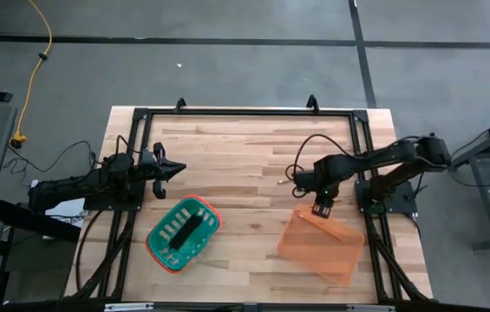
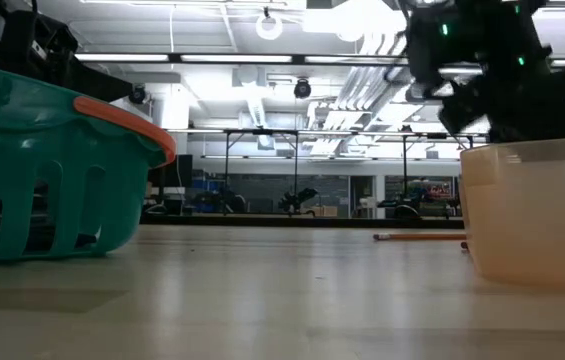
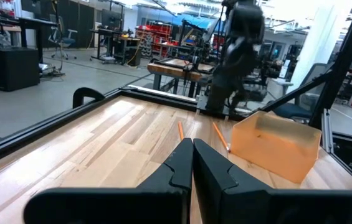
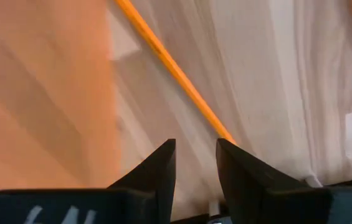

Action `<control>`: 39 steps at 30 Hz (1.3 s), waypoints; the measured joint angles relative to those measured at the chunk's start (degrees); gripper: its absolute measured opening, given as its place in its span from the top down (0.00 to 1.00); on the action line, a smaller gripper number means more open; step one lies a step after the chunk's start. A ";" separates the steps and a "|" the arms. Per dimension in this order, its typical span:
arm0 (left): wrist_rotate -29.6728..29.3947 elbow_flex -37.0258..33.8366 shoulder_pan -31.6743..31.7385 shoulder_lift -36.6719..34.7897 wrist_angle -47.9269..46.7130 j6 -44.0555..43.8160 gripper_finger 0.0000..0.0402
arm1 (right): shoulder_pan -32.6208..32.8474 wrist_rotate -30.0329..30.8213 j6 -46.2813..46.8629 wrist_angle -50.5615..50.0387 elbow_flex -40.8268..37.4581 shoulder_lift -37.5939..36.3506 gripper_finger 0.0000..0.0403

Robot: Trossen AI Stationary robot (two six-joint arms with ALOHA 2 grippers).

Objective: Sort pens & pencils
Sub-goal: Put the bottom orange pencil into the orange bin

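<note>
Right gripper (image 1: 322,208), at centre right of the high view, hangs over the near edge of the orange bin (image 1: 321,246) with its jaws slightly parted and nothing between them; the wrist view shows two pencils (image 4: 174,70) lying on the bench (image 1: 245,147), one just ahead of them. Left gripper (image 1: 175,167), at centre left, is pressed together and empty, waiting above the bench beside the teal basket (image 1: 183,233). Dark pens (image 1: 186,230) already lie in that basket at lower left, though their count cannot be read. Two pencils (image 3: 219,136) appear on the bare bench beside the bin. By this evidence the pens seem sorted, while the pencils remain to be moved.
</note>
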 joint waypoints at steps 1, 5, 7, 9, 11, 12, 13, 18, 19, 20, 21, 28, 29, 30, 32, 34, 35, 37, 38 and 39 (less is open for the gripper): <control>0.00 0.00 0.01 0.00 0.00 0.00 1.00 | -0.44 -0.25 -1.05 0.83 -1.54 0.02 0.74; 0.00 0.00 0.01 0.01 0.00 0.01 1.00 | -1.46 -0.48 -5.54 6.90 -6.51 0.02 0.69; -0.01 0.00 -0.01 0.00 -0.01 -0.01 1.00 | -1.74 -0.49 -8.26 9.00 -8.07 0.02 0.65; 0.00 0.00 0.01 0.01 0.01 -0.01 1.00 | -1.79 -0.47 -10.69 10.95 -9.47 0.02 0.62; -0.01 0.00 0.00 0.01 -0.01 -0.01 1.00 | -1.79 -0.49 -12.31 11.17 -10.37 0.02 0.60; 0.00 0.00 0.01 0.01 0.01 0.00 1.00 | -1.77 -0.48 -12.81 10.76 -10.50 0.12 0.60; 0.01 0.00 -0.01 -0.01 0.00 0.01 1.00 | -1.77 -0.49 -12.90 10.71 -10.53 0.18 0.59; 0.00 0.00 -0.01 -0.01 0.00 0.01 1.00 | -1.75 -0.45 -16.18 12.44 -10.51 0.19 0.60; 0.01 0.00 -0.01 0.01 0.01 -0.01 1.00 | -1.75 -0.45 -17.18 13.70 -10.51 0.19 0.61; -0.01 0.00 0.01 -0.01 0.01 -0.01 1.00 | -1.75 -0.34 -17.75 14.95 -10.51 0.25 0.62; 0.01 0.00 0.00 -0.01 0.01 -0.01 1.00 | -1.75 0.22 -18.22 16.07 -10.51 0.46 0.62; -0.01 0.00 0.00 -0.01 0.01 0.01 1.00 | -1.75 2.24 -21.19 18.60 -10.57 3.72 0.64; -0.01 0.00 -0.01 0.00 -0.01 0.00 1.00 | -1.75 2.24 -21.45 18.81 -10.57 4.33 0.64; -0.01 0.00 0.01 0.00 0.01 0.01 1.00 | -1.75 2.37 -22.06 18.79 -10.57 4.87 0.64; -0.01 0.00 0.00 0.00 -0.01 0.00 1.00 | -1.75 2.83 -22.99 18.79 -10.34 5.81 0.64; -0.01 0.00 0.00 -0.01 0.01 0.00 1.00 | -1.72 3.87 -23.62 18.68 -10.33 6.47 0.64; -0.01 0.00 0.01 0.01 -0.01 0.01 1.00 | -1.65 4.47 -23.71 18.69 -10.37 6.50 0.64; -0.01 0.00 -0.01 -0.01 0.00 0.01 1.00 | -1.74 4.89 -23.87 18.74 -10.40 6.51 0.64; -0.01 0.00 0.00 -0.01 -0.01 0.00 1.00 | -1.84 4.96 -24.50 18.77 -10.41 6.51 0.65; -0.01 0.00 0.00 0.01 -0.01 0.00 1.00 | -1.91 5.09 -25.05 18.77 -10.42 6.51 0.66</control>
